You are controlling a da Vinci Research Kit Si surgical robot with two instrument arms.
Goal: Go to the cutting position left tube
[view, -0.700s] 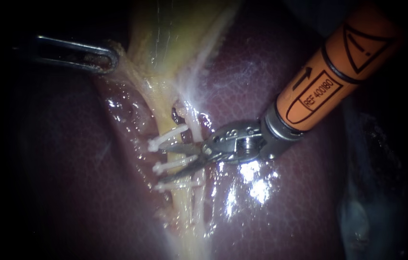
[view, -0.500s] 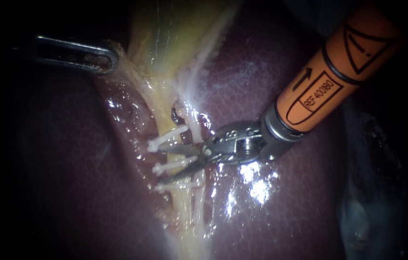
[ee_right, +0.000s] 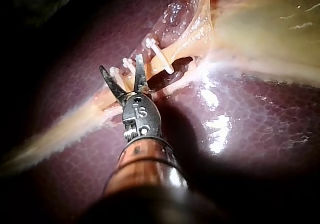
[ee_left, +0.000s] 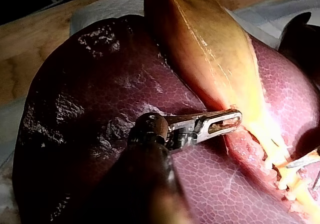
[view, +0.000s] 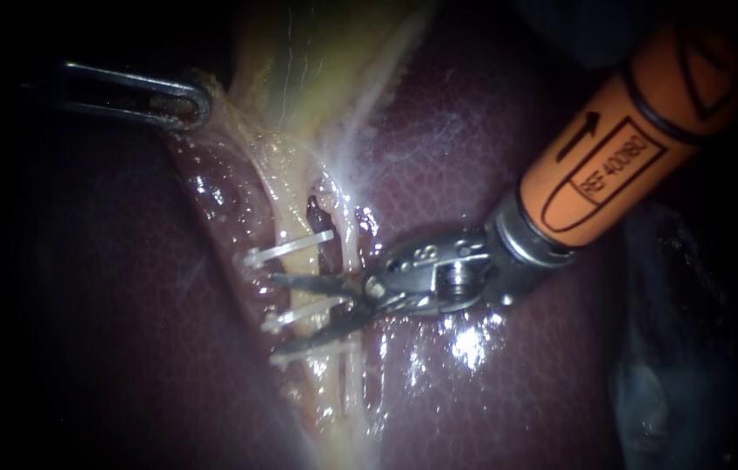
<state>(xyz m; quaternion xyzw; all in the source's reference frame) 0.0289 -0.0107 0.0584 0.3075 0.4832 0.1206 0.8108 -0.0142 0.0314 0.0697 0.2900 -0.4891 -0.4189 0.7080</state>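
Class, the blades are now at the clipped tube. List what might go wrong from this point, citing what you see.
1. The right instrument has its tool open with the middle clip apparently between the blades. Closing here would likely strike the clip rather than bare left tube.
2. The pale strand beside that tube also runs under the blades near their pivot, so it might be cut too.

1. The left tube (view: 295, 264) is a pale yellow, wet strand. It runs crosswise ahead of my right instrument (view: 278, 316), passing through the gap between its two parted blades.
2. Three white clips sit across it, well apart from each other. The middle clip (view: 304, 312) lies between my blades, the first clip (view: 289, 247) lies outside one blade, and the third clip (view: 312, 350) lies just beside the other.
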